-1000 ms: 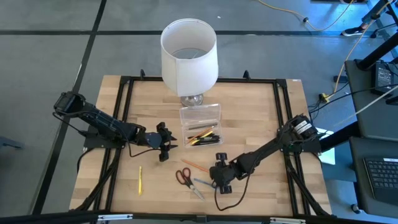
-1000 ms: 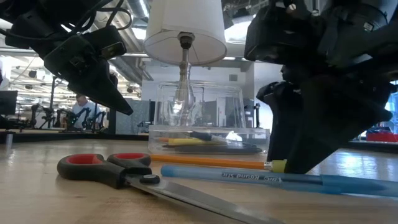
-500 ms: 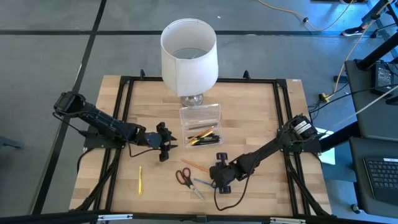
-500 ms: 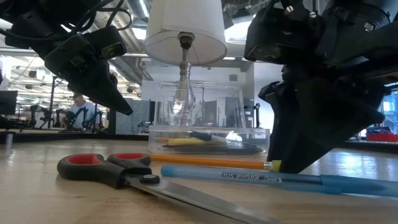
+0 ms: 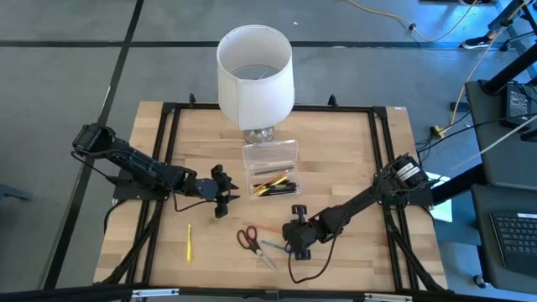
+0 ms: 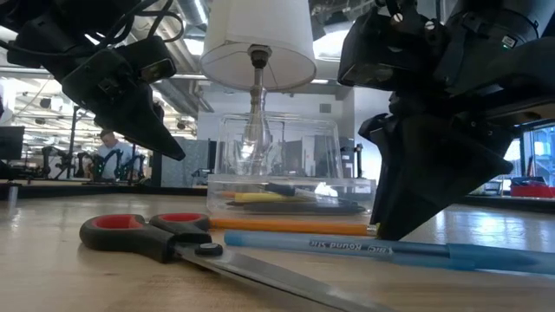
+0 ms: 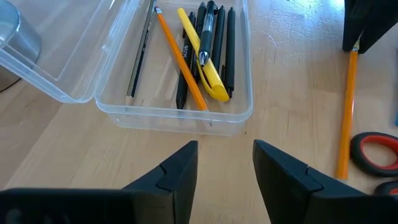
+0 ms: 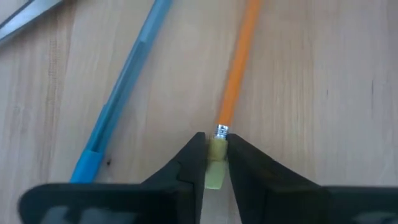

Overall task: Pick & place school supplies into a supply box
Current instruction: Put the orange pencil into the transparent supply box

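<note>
Right gripper (image 8: 214,163) pinching one orange pencil (image 8: 237,68)

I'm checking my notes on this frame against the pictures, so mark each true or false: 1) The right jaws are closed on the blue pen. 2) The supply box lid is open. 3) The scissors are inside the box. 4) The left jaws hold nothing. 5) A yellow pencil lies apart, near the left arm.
1) False: the right gripper pinches the eraser end of the orange pencil; the blue pen lies beside it.
2) True: the supply box is open.
3) False: the scissors lie on the table.
4) True: the left gripper is open and empty.
5) True: the yellow pencil.
</note>
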`<state>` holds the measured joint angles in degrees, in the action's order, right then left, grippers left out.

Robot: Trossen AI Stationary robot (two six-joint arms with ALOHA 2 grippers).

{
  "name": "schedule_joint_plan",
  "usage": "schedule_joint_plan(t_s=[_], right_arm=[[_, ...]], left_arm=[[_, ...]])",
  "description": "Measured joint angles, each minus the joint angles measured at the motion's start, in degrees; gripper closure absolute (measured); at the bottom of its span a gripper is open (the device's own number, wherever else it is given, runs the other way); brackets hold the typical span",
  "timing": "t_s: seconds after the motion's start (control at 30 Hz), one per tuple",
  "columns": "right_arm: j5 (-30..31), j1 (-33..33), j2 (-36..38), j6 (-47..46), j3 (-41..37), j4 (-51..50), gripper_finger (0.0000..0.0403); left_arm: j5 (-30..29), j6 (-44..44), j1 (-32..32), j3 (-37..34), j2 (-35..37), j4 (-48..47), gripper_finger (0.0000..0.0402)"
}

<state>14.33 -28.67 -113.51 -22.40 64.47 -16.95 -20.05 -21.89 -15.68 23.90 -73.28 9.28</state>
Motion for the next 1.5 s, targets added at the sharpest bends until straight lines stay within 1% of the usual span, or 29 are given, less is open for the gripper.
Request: schedule_joint_plan(t_s=[0.1, 0.2, 0.4, 0.6, 0.83, 1.03, 1.37, 1.5], right_arm=[[0.0, 0.0, 0.0, 0.0, 0.0, -0.2, 0.0354], [0.0, 0.0, 0.0, 0.0, 0.0, -0.3, 0.0362], [1.2, 0.0, 0.0, -1.4, 0.0, -0.4, 0.0357], [1.5, 0.0, 0.0, -1.3, 0.0, -0.5, 0.0365], [1.5, 0.0, 0.9, -1.1, -0.1, -0.6, 0.0362], [3.2, 0.9, 5.0, -0.1, -0.5, -5.6, 0.0363], [3.2, 3.6, 13.4, 3.0, -0.3, -13.3, 0.0360], [6.0, 4.9, 17.4, 3.4, -0.2, -18.1, 0.0359]], left_arm=[[0.0, 0.0, 0.0, 0.0, 0.0, 0.0, 0.0257], [0.0, 0.0, 0.0, 0.0, 0.0, 0.0, 0.0257], [0.0, 0.1, 0.0, 0.0, 0.0, 0.0, 0.0258], [0.0, 0.2, 0.0, 0.0, 0.0, 0.0, 0.0255], [0.0, 0.2, 0.0, 0.0, 0.0, 0.0, 0.0255], [0.1, 0.2, 0.0, 0.0, 0.0, 0.0, 0.0258], [0.1, 1.9, 0.0, 0.0, 0.0, 0.0, 0.0258], [0.1, 1.7, 0.0, 0.0, 0.0, 0.0, 0.0258]])
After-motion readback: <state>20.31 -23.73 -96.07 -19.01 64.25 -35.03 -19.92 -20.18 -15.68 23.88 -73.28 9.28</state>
